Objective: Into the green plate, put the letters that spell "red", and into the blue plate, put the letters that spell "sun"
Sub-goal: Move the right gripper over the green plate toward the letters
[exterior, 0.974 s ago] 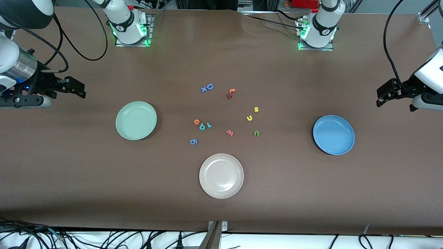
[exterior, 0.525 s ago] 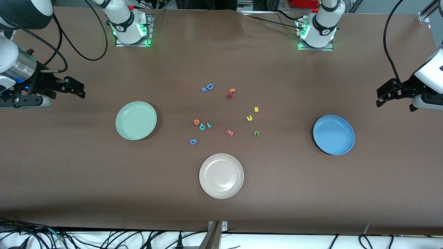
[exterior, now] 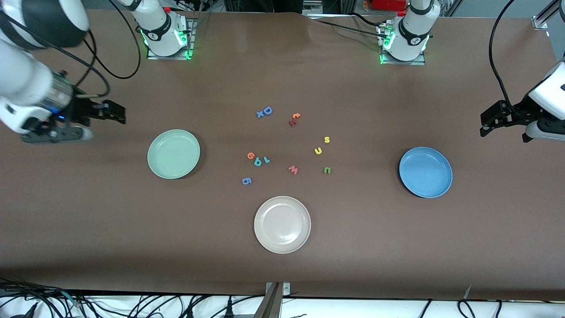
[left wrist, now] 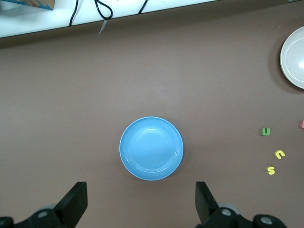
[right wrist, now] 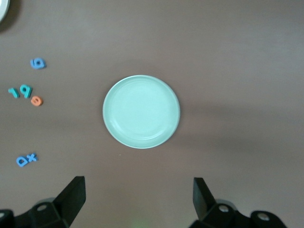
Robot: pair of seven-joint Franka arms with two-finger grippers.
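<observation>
The right gripper (exterior: 115,113) hangs at the upper left of the front frame, over bare table to the left of the green plate (exterior: 173,153) and a little up, fingers spread wide with nothing between them. The left gripper (exterior: 492,119) hangs at the right edge, above the blue plate (exterior: 425,172), also wide and empty; that arm waits.

Both plates hold nothing. Every letter lies on the table (exterior: 375,247) mid-frame, between the plates. The orange e (exterior: 250,155), teal d (exterior: 258,162) and teal r (exterior: 266,159) sit close together in a row, toward the green plate. The yellow s (exterior: 327,139) and yellow u (exterior: 318,151) sit toward the blue plate, the green n (exterior: 327,170) just below them. A white plate (exterior: 282,224) sits lower centre
</observation>
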